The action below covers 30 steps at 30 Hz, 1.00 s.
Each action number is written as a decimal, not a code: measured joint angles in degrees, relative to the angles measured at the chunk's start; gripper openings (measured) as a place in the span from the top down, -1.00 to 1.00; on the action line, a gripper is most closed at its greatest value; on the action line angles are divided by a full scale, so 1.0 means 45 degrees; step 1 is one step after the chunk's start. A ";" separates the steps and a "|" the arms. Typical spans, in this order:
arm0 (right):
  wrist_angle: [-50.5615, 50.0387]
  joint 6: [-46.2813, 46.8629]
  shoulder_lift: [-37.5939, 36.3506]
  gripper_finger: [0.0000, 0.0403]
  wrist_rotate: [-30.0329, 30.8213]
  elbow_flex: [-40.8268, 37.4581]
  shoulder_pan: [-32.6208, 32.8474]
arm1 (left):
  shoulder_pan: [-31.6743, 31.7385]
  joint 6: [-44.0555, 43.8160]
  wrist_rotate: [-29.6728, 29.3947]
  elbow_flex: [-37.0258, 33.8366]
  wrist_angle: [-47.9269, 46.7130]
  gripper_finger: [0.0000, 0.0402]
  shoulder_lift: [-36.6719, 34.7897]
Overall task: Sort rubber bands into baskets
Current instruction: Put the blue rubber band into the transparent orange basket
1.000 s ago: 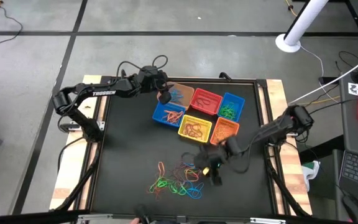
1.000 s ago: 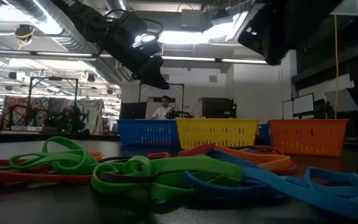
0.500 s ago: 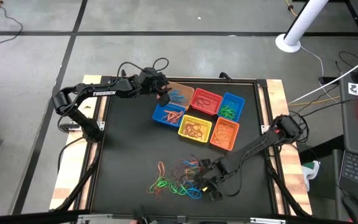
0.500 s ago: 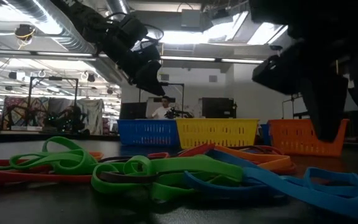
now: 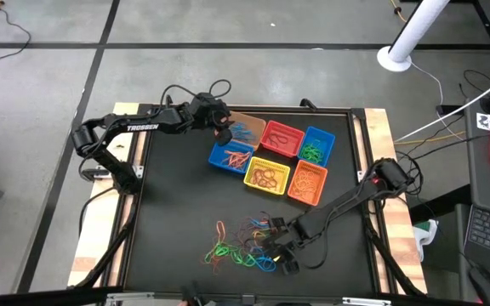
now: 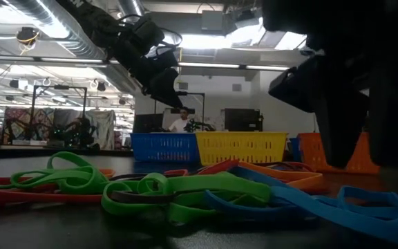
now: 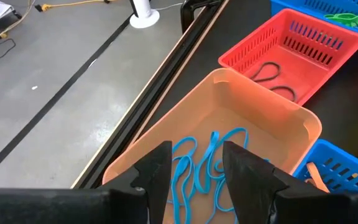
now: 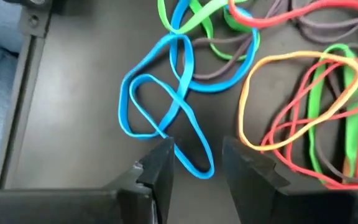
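High view | right gripper (image 5: 281, 257) jaws apart over rubber bands (image 5: 243, 249) | left gripper (image 5: 222, 129) jaws apart

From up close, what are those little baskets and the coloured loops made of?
The baskets, like the red one, look like matte moulded plastic: thin stiff walls pierced with rows of slots. The tan basket is smoother, likely plastic too. The loops, such as the blue one, seem rubber: thin, floppy, lying in soft curves.
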 joint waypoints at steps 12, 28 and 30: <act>0.1140 0.0259 0.0542 0.31 -0.0116 0.0005 0.0000 | -0.0034 0.0012 0.0003 0.0000 0.0009 0.30 0.0000; 0.1836 0.0403 0.0917 0.31 -0.0019 0.0005 0.0000 | -0.0034 0.0087 0.0005 0.0000 0.0020 0.30 0.0000; 0.1831 0.0403 0.0917 0.32 -0.0019 0.0005 0.0000 | -0.0034 0.0087 0.0005 0.0000 0.0024 0.30 0.0000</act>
